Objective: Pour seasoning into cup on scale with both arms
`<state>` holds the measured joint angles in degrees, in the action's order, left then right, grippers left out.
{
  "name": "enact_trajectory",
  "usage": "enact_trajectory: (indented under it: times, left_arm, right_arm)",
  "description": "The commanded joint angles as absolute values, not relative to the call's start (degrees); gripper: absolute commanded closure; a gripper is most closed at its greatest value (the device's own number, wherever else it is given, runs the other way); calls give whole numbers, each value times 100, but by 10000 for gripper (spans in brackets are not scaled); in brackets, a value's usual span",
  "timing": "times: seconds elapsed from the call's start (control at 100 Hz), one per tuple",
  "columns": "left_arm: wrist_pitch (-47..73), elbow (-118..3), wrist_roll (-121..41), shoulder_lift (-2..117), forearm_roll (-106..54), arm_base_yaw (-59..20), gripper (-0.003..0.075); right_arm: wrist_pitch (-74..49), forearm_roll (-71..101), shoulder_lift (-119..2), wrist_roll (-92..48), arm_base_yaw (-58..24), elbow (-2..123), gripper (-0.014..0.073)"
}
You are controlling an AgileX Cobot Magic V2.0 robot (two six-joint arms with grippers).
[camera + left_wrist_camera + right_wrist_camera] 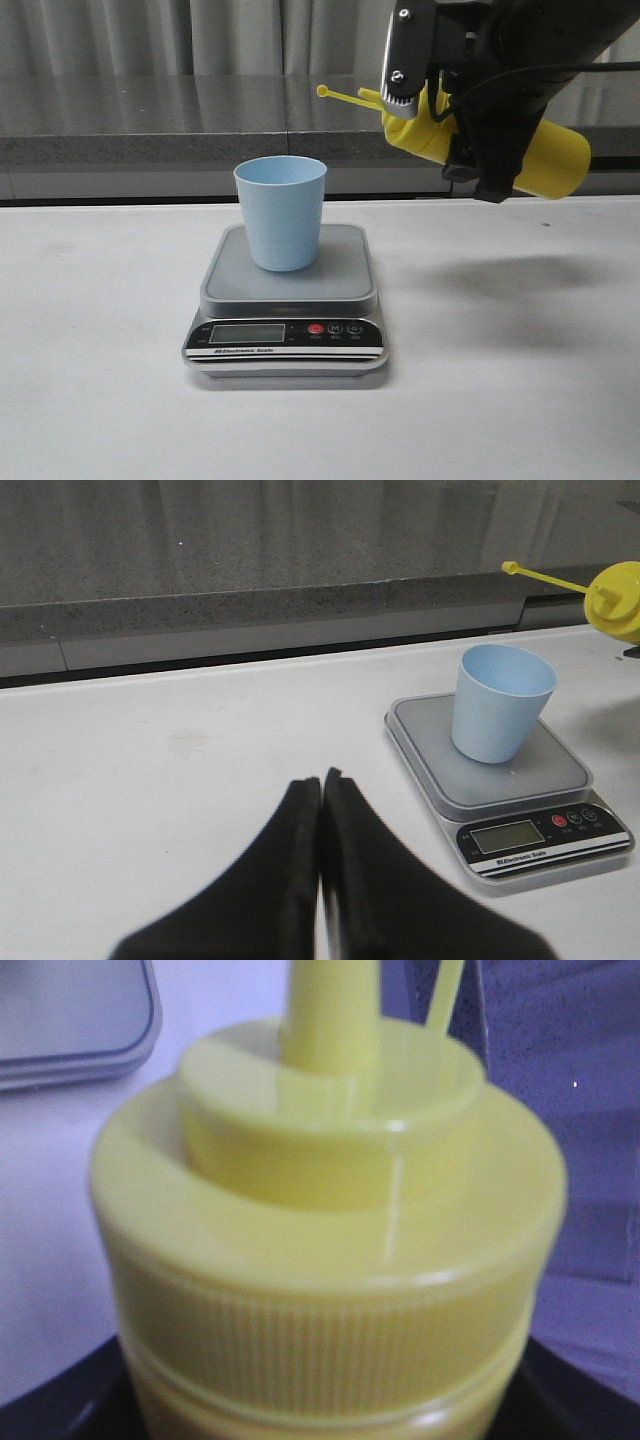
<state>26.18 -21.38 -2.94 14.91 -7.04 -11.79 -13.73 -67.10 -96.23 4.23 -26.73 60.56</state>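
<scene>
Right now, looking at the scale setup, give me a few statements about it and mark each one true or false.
1. The blue cup stands upright on the scale. True.
2. The yellow bottle stands upright on the table. False: the right gripper holds it in the air, tipped roughly sideways.
3. The bottle's nozzle points toward the cup's side. True.
4. The left gripper has its jaws wide open. False: they are pressed together, empty.
5. The left gripper is holding the cup. False: it is apart from cup and scale.

Blurred yellow seasoning bottle (330, 1260) cap and nozzle up close, scale (75, 1020) corner behind.
</scene>
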Motion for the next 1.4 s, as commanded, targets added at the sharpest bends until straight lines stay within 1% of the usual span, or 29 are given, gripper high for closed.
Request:
enact_trajectory:
  times: [0.0, 0.11, 0.59, 0.73, 0.9, 1.12, 1.39]
  left_arm:
    - [2183, -2294, -243, 1542, -781, -1162, 741]
    - [2183, -2294, -243, 1542, -781, -1162, 741]
    - [2183, -2294, -243, 1542, -781, -1162, 741]
    - [2183, -2294, -243, 1542, -781, -1162, 741]
    - [2183, -2294, -243, 1542, -781, -1162, 741]
    - [2183, -2294, -243, 1542, -781, -1162, 741]
    - [2183, -2294, -243, 1542, -781, -1162, 741]
  right_arm:
    - [-1519, -7322, -9436, 762, -2751, 6347, 652]
    - [-1583, -7668, -9448, 976, -2876, 6449, 652]
    - [-1990, -9515, -9485, 977, -3317, 6463, 652]
    - [-2398, -9902, -9671, 977, -3468, 6479, 652]
    - [-2951, -10074, -9999, 977, -3658, 6676, 652]
    - [-3278, -10303, -10163, 916, -3774, 6758, 652]
    - [-3316, -10285, -10173, 764, -3802, 6758, 652]
